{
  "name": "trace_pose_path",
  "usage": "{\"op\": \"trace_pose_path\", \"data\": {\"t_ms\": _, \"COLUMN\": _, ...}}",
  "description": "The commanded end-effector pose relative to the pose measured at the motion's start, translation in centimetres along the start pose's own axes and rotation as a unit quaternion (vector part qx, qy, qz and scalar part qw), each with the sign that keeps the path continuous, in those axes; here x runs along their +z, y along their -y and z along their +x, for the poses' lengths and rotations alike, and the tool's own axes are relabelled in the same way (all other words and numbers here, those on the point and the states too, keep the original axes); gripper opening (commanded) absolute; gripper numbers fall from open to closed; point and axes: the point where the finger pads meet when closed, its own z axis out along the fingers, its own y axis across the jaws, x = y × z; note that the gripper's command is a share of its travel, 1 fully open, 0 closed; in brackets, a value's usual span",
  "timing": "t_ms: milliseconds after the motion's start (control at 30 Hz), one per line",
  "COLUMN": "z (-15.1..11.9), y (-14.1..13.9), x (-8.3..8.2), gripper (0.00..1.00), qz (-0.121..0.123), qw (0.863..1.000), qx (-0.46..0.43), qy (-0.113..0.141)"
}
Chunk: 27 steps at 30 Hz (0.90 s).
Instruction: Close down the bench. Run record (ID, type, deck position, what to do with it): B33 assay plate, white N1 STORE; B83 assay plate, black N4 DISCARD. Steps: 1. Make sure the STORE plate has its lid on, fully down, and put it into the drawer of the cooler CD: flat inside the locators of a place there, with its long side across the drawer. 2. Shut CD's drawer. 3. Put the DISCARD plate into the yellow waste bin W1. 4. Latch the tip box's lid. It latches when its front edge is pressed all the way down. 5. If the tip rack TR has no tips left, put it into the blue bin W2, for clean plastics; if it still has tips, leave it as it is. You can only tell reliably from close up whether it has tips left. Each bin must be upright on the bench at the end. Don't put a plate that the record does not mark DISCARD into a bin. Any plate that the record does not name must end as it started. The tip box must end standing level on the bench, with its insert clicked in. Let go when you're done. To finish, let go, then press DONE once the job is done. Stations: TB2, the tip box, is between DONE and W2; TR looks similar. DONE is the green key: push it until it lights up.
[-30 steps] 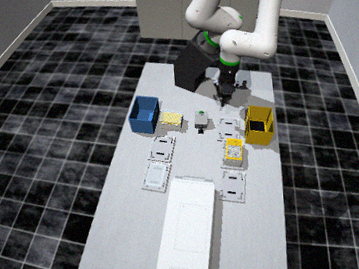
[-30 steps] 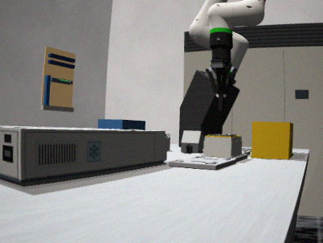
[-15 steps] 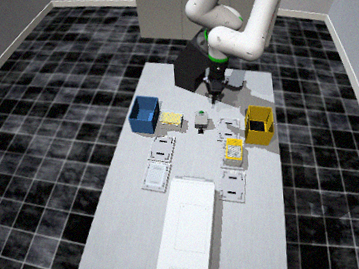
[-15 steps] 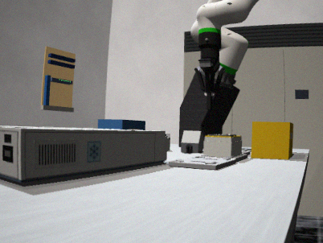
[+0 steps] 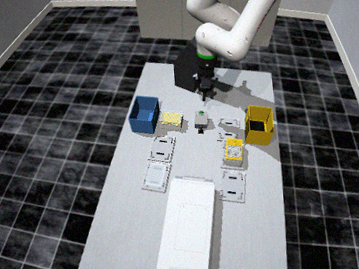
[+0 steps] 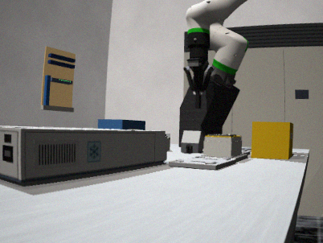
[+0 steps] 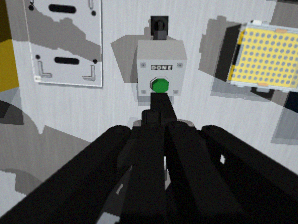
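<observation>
My gripper (image 5: 206,95) is shut and empty. It hangs above the bench just behind the grey DONE box (image 5: 200,119). In the wrist view the closed fingertips (image 7: 159,104) point at the green DONE key (image 7: 160,85), which is unlit. In the side view the gripper (image 6: 198,98) is well above the DONE box (image 6: 190,142). The tip box TB2 (image 5: 171,118) stands between the DONE box and the blue bin W2 (image 5: 145,114), and its yellow holed top shows in the wrist view (image 7: 267,56). The yellow bin W1 (image 5: 259,124) stands upright on the right. The tip rack TR (image 5: 234,150) stands in front of it.
The cooler CD (image 5: 187,233) lies at the front of the bench with its drawer shut. A pale plate (image 5: 156,176) sits on a front-left nest. The other nests (image 5: 163,148) (image 5: 233,185) (image 7: 65,42), except the one under TR, look empty. The arm's dark base (image 5: 189,69) stands behind the gripper.
</observation>
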Motion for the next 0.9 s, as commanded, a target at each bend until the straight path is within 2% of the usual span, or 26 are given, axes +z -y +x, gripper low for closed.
{"op": "trace_pose_path", "data": {"t_ms": 0, "z": -0.1, "y": -0.9, "x": -0.1, "gripper": 0.1, "qz": 0.001, "qw": 1.0, "qx": -0.001, "qy": 0.0}}
{"op": "trace_pose_path", "data": {"t_ms": 333, "z": -0.1, "y": -0.9, "x": -0.1, "gripper": 0.1, "qz": 0.001, "qw": 1.0, "qx": -0.001, "qy": 0.0}}
{"op": "trace_pose_path", "data": {"t_ms": 667, "z": -0.1, "y": -0.9, "x": 2.5, "gripper": 0.1, "qz": 0.001, "qw": 1.0, "qx": -0.001, "qy": 0.0}}
{"op": "trace_pose_path", "data": {"t_ms": 733, "z": -0.1, "y": -0.9, "x": 2.5, "gripper": 0.1, "qz": 0.001, "qw": 1.0, "qx": -0.001, "qy": 0.0}}
{"op": "trace_pose_path", "data": {"t_ms": 867, "z": -0.1, "y": -0.9, "x": 3.6, "gripper": 0.1, "qz": 0.001, "qw": 1.0, "qx": -0.001, "qy": 0.0}}
